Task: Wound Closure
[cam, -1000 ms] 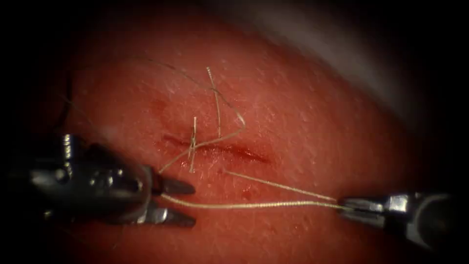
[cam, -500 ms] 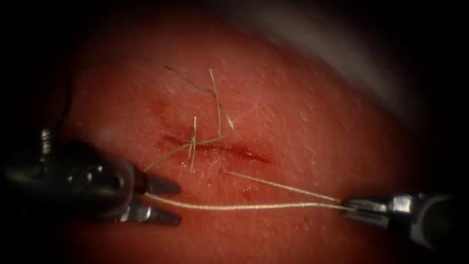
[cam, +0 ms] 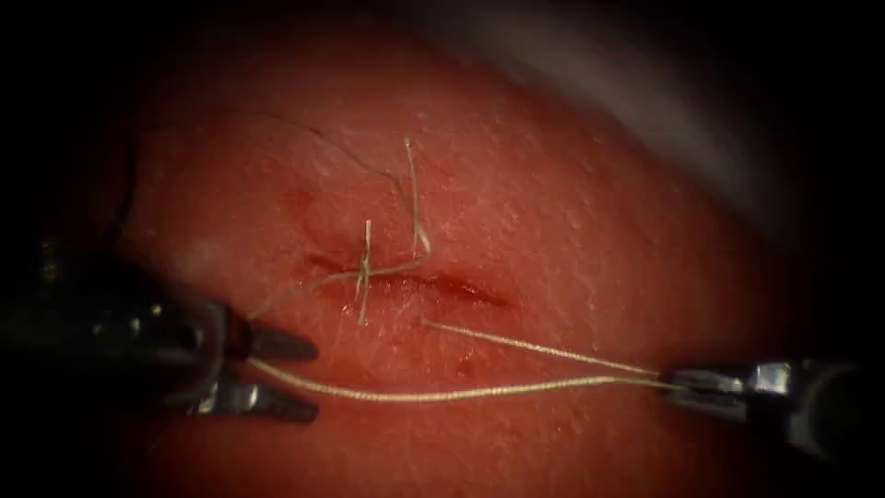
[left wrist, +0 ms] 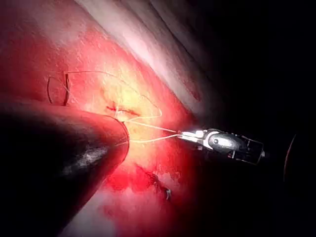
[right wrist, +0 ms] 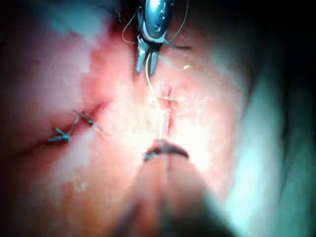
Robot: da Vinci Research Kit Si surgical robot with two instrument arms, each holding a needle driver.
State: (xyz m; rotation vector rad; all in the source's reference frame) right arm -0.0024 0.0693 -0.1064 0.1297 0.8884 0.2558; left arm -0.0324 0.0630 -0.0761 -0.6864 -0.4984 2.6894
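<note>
The left claw (cam: 277, 373) lies at the near left of the tissue (cam: 572, 231), left of the cut (cam: 415, 281) and a little nearer than it. Its two jaws stand apart, one above the other, and the thread (cam: 442, 395) runs out from between them at their root; whether they pinch it there I cannot tell, as the jaws are open at the tips.

The right claw (cam: 687, 380) comes in from the near right, well clear of the cut. Its jaws are closed on the thread, where two strands meet. One strand sags in a shallow curve across the near side of the tissue to the left claw. The other runs up and left to a point in the tissue just near of the cut, right of the knot (cam: 364, 270).

At the cut's left end the knot sits with short cut ends (cam: 366, 242) standing up and down from it. A thinner strand leaves the knot to the left toward the left claw, and another loops to the far side, rising behind the cut. The cut itself is a dark, moist slit running left to right, with red fluid (cam: 461, 290) along it.

Since a second ago the left claw has drawn back to the left, and the long strand now hangs slacker.

The needle cannot be made out.

In the left wrist view the right claw (left wrist: 185, 135) holds the two strands. In the right wrist view the left claw (right wrist: 146, 63) has the thread trailing from between its jaws.
</note>
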